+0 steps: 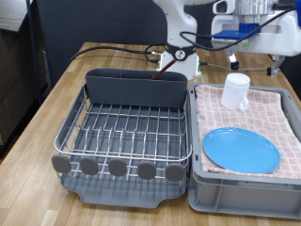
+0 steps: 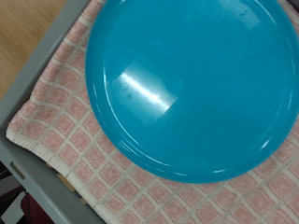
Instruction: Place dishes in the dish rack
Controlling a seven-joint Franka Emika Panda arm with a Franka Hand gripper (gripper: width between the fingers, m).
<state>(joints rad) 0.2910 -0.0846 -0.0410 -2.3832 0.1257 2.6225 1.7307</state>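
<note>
The round bright-blue plate (image 1: 242,149) lies flat on the pink checked cloth (image 1: 273,108) in the grey crate (image 1: 245,195), at the exterior view's right. The wrist view looks straight down on the plate (image 2: 187,84) from close above. The small white cup (image 1: 235,90) stands upside down on the cloth behind the plate. The silver wire dish rack (image 1: 127,127) sits left of the crate, its grid bare. A thin reddish-brown stick, likely the wooden spoon (image 1: 155,71), rises from the grey caddy (image 1: 136,89). No gripper fingers show in the wrist view.
Round grey discs (image 1: 118,168) line the rack's near edge. The crate's grey rim (image 2: 37,65) and cloth (image 2: 84,159) border the plate. The wooden table (image 1: 56,94) runs left of the rack. The robot's base and cables (image 1: 179,52) stand behind the caddy.
</note>
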